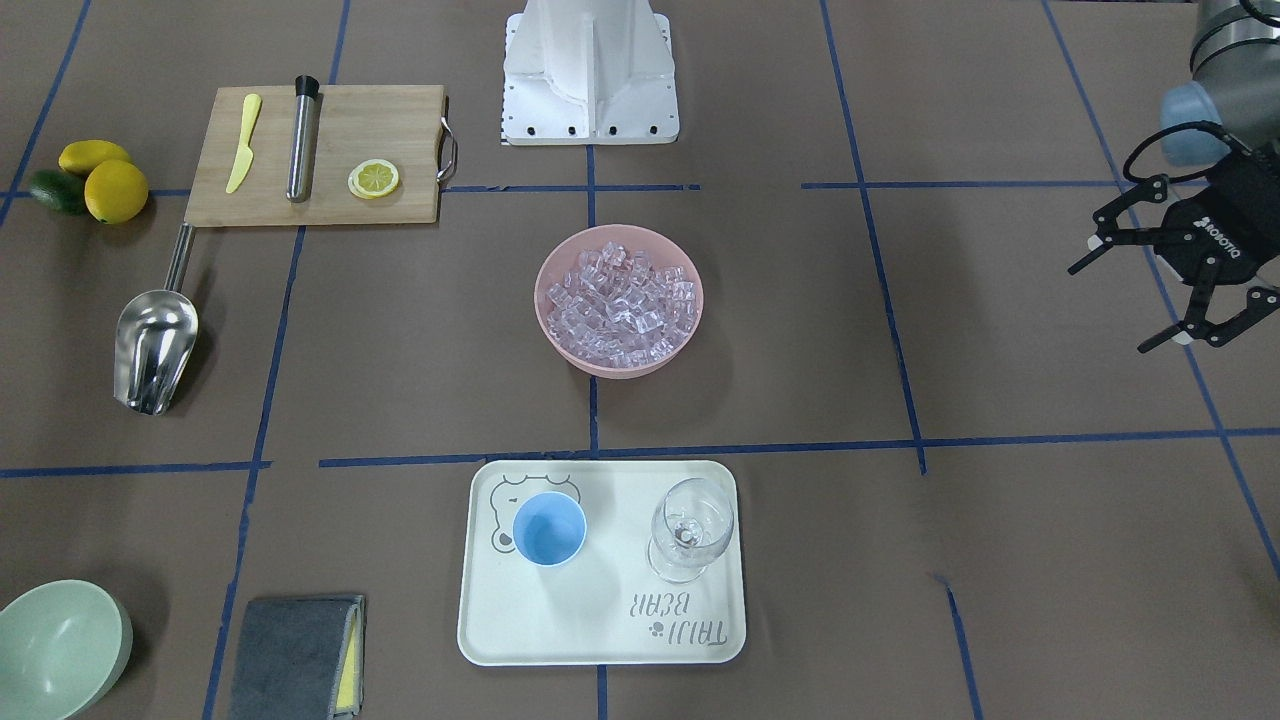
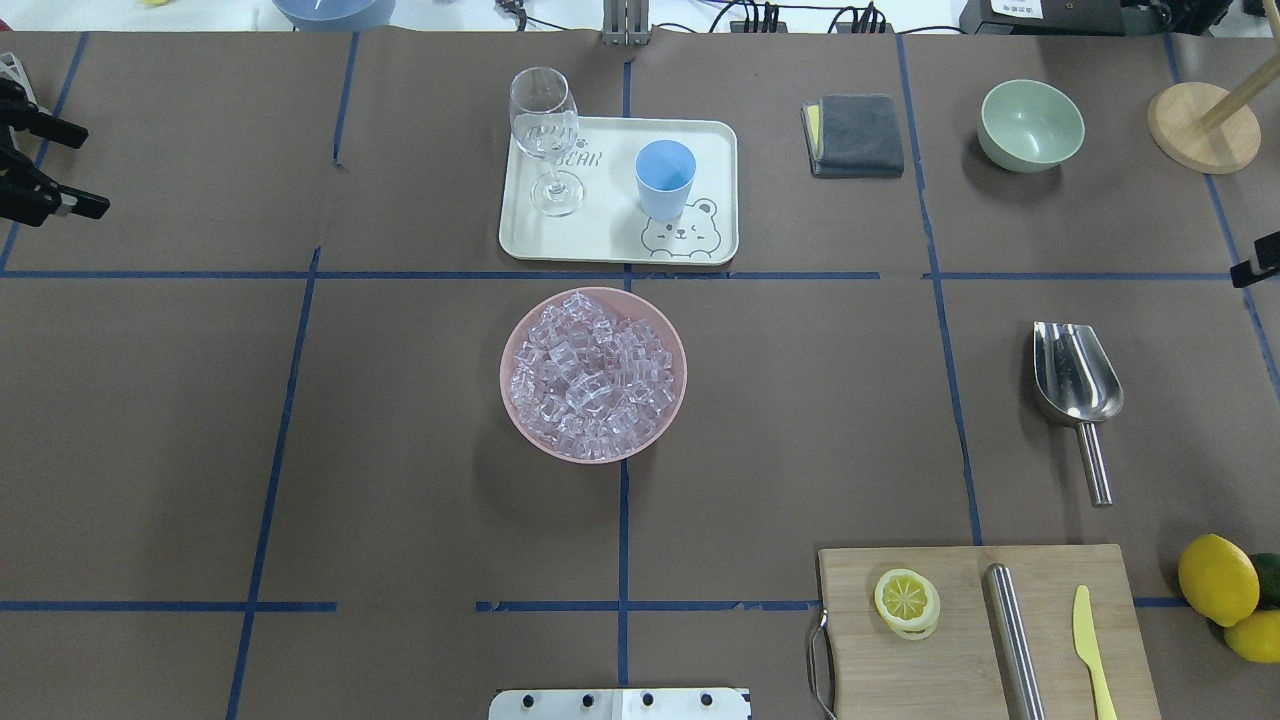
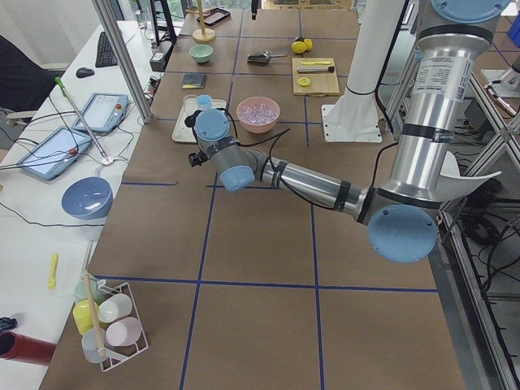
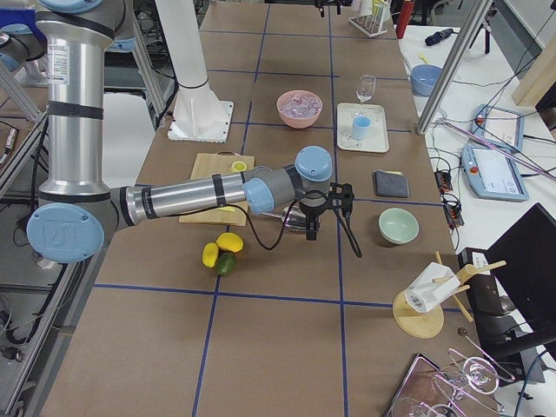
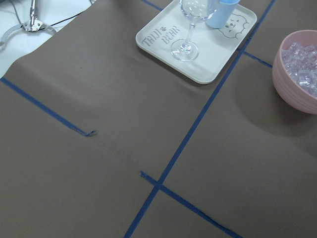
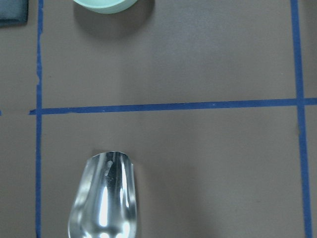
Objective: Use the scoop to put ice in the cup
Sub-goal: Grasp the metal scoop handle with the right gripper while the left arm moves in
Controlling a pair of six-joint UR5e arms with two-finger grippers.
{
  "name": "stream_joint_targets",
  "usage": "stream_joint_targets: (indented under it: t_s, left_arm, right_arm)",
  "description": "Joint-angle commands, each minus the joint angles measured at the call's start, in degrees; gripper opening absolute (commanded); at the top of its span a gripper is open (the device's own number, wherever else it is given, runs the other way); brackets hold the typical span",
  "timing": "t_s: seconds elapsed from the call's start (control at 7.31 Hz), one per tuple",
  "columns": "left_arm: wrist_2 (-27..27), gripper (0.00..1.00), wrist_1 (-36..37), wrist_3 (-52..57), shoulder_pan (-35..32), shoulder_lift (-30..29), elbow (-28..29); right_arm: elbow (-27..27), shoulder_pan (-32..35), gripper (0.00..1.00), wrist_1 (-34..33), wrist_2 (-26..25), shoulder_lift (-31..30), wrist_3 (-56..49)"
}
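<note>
Scoop (image 2: 1075, 372): right edge; stiff steel, likely slick; take the rod handle (image 2: 1095, 468).
Left gripper (image 1: 1110, 308): wide, empty.
Right gripper (image 4: 312, 219): wide, empty.

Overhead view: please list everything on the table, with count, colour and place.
ice: many, clear, in the pink bowl
pink bowl: one, table centre
cup: one, light blue, on the tray
wine glass: one, clear, on the tray
tray: one, cream, far middle
scoop: one, steel, right side
cutting board: one, wooden, near right
lemon slice, steel cylinder, yellow knife: one each, on the board
lemons: two, yellow, beside a dark green fruit, right edge
green bowl: one, pale, far right
cloth: one, grey, beside it
left gripper: black, open, left edge
right gripper: black, right edge, open
</note>
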Motion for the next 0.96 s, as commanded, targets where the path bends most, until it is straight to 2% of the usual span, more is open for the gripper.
stream_joint_targets:
  t_s: [0.0, 0.27, 0.55, 0.68, 0.82]
  left_arm:
    - [5.4, 0.97, -8.8, 0.3, 4.2, -0.2, 0.1]
    - [5.9, 0.99, -9.0, -0.2, 6.4, -0.3, -0.2]
    - [6.0, 0.99, -8.8, -0.5, 8.5, -0.7, 0.4]
    - [6.1, 0.99, -8.8, -0.3, 10.5, -1.6, 0.2]
    - [6.0, 0.99, -8.7, -0.4, 10.8, -1.7, 0.6]
  right_arm:
    - [1.6, -6.6, 0.99, 3.5, -2.6, -0.6, 7.3]
    - [6.9, -14.2, 0.97, 3.9, -6.0, -2.2, 17.7]
    - [7.4, -25.0, 1.0, 8.8, -14.9, -5.2, 26.6]
    - [7.3, -27.2, 1.0, 12.3, -15.7, -7.7, 28.2]
    - [6.7, -28.5, 1.0, 12.4, -15.7, -8.2, 29.3]
